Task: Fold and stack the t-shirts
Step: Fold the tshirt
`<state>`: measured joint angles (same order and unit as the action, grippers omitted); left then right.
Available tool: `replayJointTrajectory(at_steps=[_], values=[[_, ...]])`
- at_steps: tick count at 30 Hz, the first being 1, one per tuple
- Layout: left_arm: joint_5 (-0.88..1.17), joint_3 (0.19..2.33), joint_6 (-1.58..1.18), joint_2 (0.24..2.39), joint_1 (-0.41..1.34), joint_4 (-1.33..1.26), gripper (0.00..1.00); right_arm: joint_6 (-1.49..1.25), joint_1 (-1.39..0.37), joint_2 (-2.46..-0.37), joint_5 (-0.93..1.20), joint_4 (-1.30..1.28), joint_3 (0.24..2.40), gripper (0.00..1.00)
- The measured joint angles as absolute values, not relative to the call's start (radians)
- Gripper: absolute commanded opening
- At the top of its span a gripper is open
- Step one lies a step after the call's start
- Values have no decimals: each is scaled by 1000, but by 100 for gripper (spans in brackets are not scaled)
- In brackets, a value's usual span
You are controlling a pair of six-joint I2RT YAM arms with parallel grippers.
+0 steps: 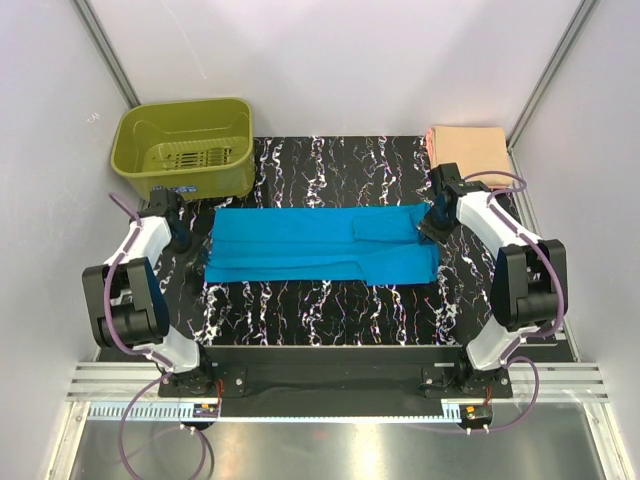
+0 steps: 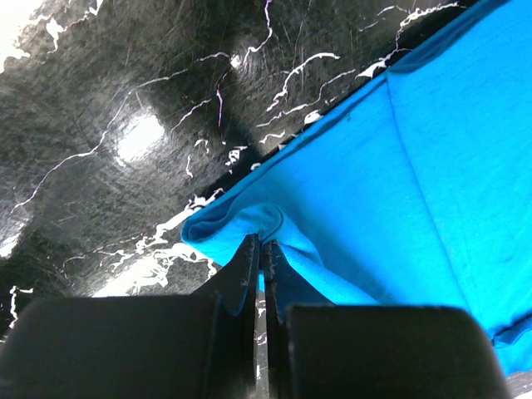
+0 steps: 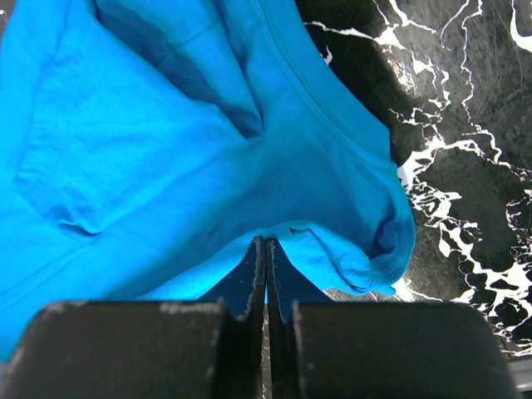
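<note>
The shirt [image 1: 320,245] runs 9-to-3; left gripper [image 2: 259,245] is clenched on its 9 o'clock end, right gripper [image 3: 266,243] on the 3 o'clock end.

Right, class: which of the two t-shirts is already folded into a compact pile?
The peach t-shirt, a neat folded square in the far right corner; the turquoise t-shirt lies stretched out long.
</note>
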<state>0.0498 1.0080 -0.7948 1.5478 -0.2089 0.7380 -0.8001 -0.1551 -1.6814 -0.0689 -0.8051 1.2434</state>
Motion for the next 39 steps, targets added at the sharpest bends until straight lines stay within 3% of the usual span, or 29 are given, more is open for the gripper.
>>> replayJointTrajectory(at_steps=[25, 35, 39], values=[[57, 1107, -814, 1680, -192, 731, 0, -778, -123, -1797, -59, -796, 1309, 0], [57, 1139, -820, 1714, -188, 730, 6, -774, -121, -1831, -59, -781, 1317, 0], [56, 1140, -819, 1732, -187, 730, 18, -774, -117, -1844, -59, -781, 1318, 0]])
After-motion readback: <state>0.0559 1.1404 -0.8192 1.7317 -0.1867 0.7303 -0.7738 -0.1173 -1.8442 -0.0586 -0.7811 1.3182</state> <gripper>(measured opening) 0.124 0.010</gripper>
